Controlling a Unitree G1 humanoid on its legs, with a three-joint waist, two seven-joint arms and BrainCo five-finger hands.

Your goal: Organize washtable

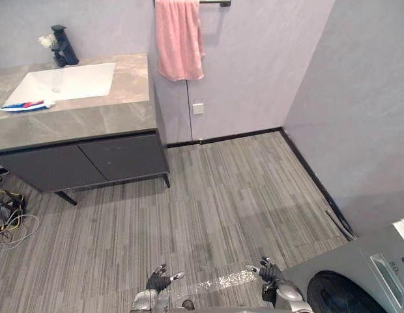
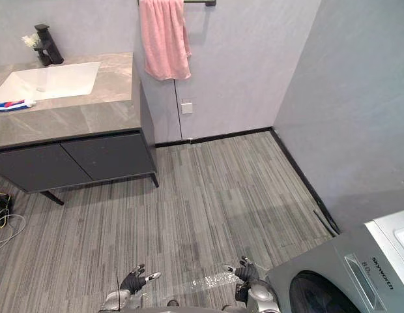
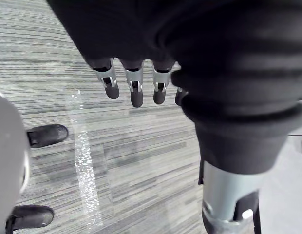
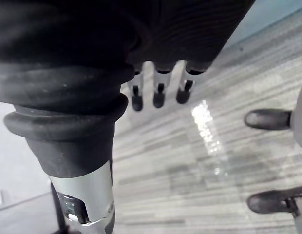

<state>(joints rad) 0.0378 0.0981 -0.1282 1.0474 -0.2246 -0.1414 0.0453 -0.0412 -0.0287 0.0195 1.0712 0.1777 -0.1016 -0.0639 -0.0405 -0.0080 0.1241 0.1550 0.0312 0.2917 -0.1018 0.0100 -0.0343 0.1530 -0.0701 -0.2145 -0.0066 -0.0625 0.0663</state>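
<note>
— What is the desk made of?

— The desk (image 1: 117, 114) has a smooth grey-brown, stone-look top with pale veins. It sits over a dark, flat-fronted cabinet (image 1: 124, 155) on slanted legs. A white rectangular basin (image 1: 65, 83) is sunk into the top, and a boxy black faucet (image 1: 62, 44) stands at the desk's back edge behind it. The desk's left end is cut off.

— Is anything lying on it?

— A flat white tube (image 1: 26, 105) marked with red and blue lies at the basin's front left corner, on the rim. I can't tell whether it is toothpaste alone or has a brush beside it. A small whitish sprig (image 1: 47, 40) next to the faucet is too small to make out.

— And the hands?

— Both are well apart from the desk, low over the floor (image 1: 234, 195) of grey streaked planks. The left hand (image 1: 158, 282) and the right hand (image 1: 270, 272) hang with fingers straight and slack, thumbs spread, holding nothing. Between them a pale glittering streak (image 1: 218, 282) lies on the floor. It could be glare or clear film, I can't say which.

— What about the walls?

— A soft pink towel (image 1: 179, 39) drapes from a black rail (image 1: 215, 3), which is cut off at the top, just past the desk's right end. A small white wall plate (image 1: 198, 108) sits below it. A grey washing machine (image 1: 358, 274) with a round dark door is only partly in frame.
</note>
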